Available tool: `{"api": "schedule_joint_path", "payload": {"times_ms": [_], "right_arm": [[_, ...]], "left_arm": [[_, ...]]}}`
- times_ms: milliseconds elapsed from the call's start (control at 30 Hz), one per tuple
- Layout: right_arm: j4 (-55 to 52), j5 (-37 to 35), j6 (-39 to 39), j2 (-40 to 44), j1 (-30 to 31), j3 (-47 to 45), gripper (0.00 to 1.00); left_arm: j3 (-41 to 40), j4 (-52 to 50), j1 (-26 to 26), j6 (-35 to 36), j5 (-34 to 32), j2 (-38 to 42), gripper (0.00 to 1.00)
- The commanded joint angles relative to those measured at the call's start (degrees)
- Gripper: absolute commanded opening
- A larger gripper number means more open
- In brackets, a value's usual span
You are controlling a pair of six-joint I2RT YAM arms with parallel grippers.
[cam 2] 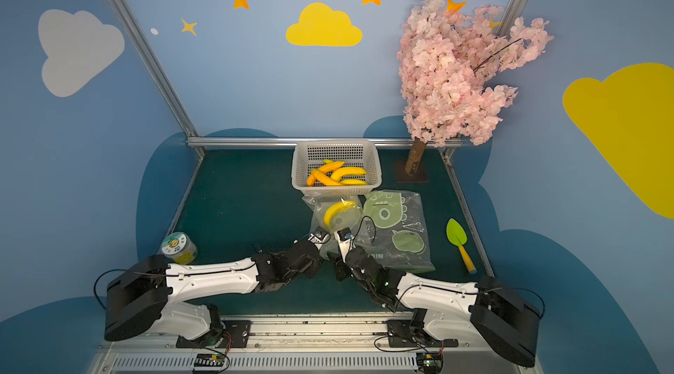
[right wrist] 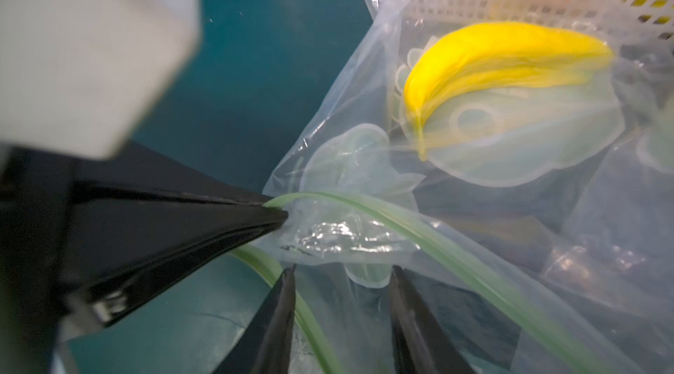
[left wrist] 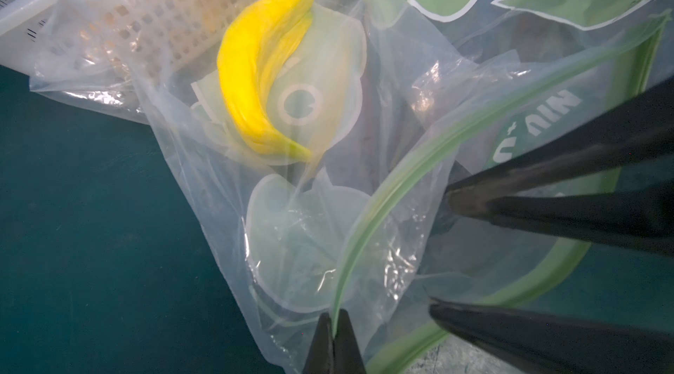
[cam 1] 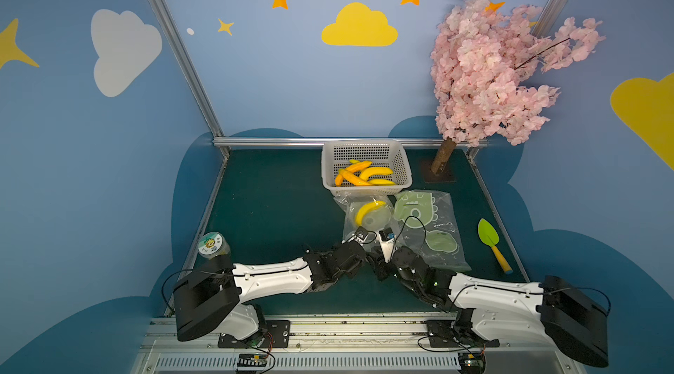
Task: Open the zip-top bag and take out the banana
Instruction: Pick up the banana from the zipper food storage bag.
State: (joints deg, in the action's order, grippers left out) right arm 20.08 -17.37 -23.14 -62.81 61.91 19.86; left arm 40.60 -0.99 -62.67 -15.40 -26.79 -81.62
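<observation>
The banana lies inside the clear zip-top bag, near the bag's far end, curved and bright yellow behind the film. In the left wrist view the banana rests on a pale printed patch of the zip-top bag, and the green zip strip arcs away from it at the mouth, its two sides parted.

The left pincer is closed tight on that strip, with the rim pinched between its tips. The right wrist view shows the same grip from the side, the left pincer clamped where the green zip strip begins. The right pincer sits at the mouth with its jaws apart. Film lies between them, but nothing is squeezed. In both top views the two pincers meet at the bag's near end, the left pincer just beside the right pincer.

The bag's far end touches the near wall of the white basket, which holds loose bananas. A second bag with green cartoon prints lies flat just to the right, its edge overlapping the first. All of this rests on the dark green tabletop. A green trowel lies well to the right, a lidded jar stands at the left edge, and a pink blossom tree rises from the far right corner.
</observation>
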Motion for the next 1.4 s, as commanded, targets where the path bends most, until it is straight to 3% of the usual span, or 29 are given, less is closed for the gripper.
{"api": "schedule_joint_path", "payload": {"times_ms": [0, 200, 433, 633, 900, 1067, 1367], "right_arm": [[-3.64, 1.07, -1.34, 4.97, -0.84, -1.58, 0.42], [-4.24, 2.67, -2.07, 4.87, -2.49, -1.51, 0.37], [-0.30, 5.37, -2.20, -6.18, -2.54, 1.90, 0.34], [6.64, 2.38, -2.01, -12.97, -3.61, 2.89, 0.34], [14.12, 0.74, 1.06, -22.57, -6.90, 6.56, 0.39], [24.10, -0.56, 5.78, -30.20, -8.28, 7.81, 0.47], [32.93, 2.91, 8.87, -39.00, -11.75, 9.92, 0.50]], "left_arm": [[-0.58, 0.77, -0.08, 0.15, -0.25, -0.04, 0.03], [0.74, 1.17, -0.25, 0.30, 0.45, 0.10, 0.03], [0.88, 1.48, -0.47, -0.09, 0.92, 1.20, 0.03], [0.40, 2.32, -0.74, -0.64, 2.89, 1.73, 0.03], [-2.01, 4.57, -1.42, -2.72, 5.75, 3.95, 0.03], [-3.00, 5.20, -1.58, -3.67, 6.14, 4.72, 0.03], [-3.20, 5.39, -1.66, -4.18, 6.94, 4.49, 0.03]]}}
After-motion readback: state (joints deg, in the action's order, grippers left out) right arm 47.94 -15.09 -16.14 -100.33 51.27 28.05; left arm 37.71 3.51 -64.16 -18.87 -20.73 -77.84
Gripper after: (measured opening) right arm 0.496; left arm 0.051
